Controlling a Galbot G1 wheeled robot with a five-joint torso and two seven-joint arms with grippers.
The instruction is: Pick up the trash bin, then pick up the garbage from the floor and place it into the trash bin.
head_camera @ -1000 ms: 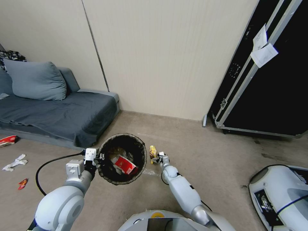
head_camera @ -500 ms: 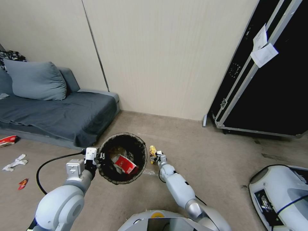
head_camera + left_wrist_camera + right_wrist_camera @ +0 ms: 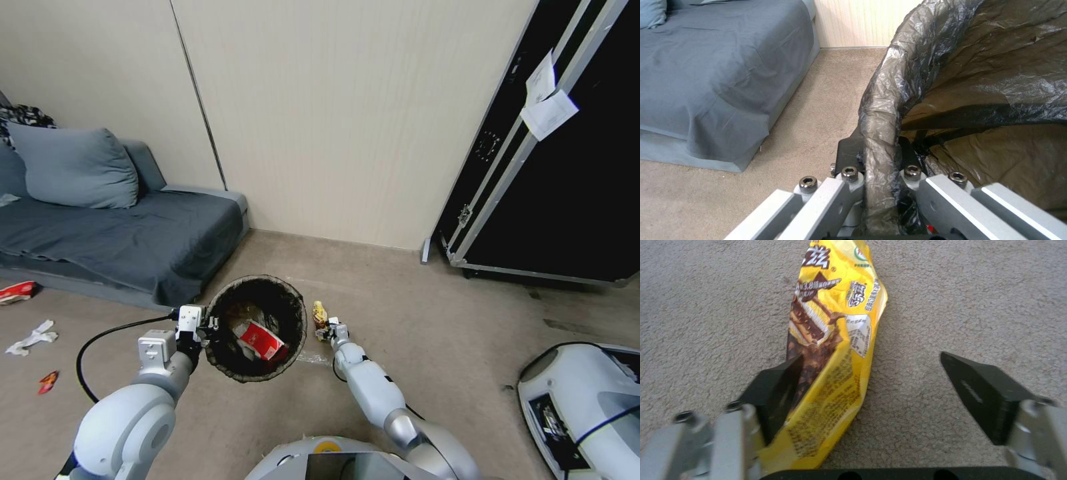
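My left gripper (image 3: 200, 328) is shut on the rim of the trash bin (image 3: 293, 313), which hangs above the floor (image 3: 413, 333). In the left wrist view its fingers (image 3: 849, 156) pinch the dark bag liner folded over the bin's rim (image 3: 882, 100). A red-and-white packet (image 3: 260, 340) lies inside the bin. Just right of the bin, a yellow wrapper (image 3: 319, 312) lies on the carpet. My right gripper (image 3: 328, 328) is down at it, open. In the right wrist view the wrapper (image 3: 831, 350) sits between the black fingers (image 3: 982, 390), leaning against one of them.
More garbage lies far left on the floor: a red-and-white packet (image 3: 17, 291), crumpled white paper (image 3: 30, 337), a small red scrap (image 3: 47, 381). A grey sofa (image 3: 120, 233) stands left, a black flight case (image 3: 560, 200) right, a white machine base (image 3: 587, 400) near right, a black cable (image 3: 100, 340) by my left arm.
My right forearm has swung inward and its gripper has edged closer to the yellow wrapper. The left gripper and the bin have barely moved.
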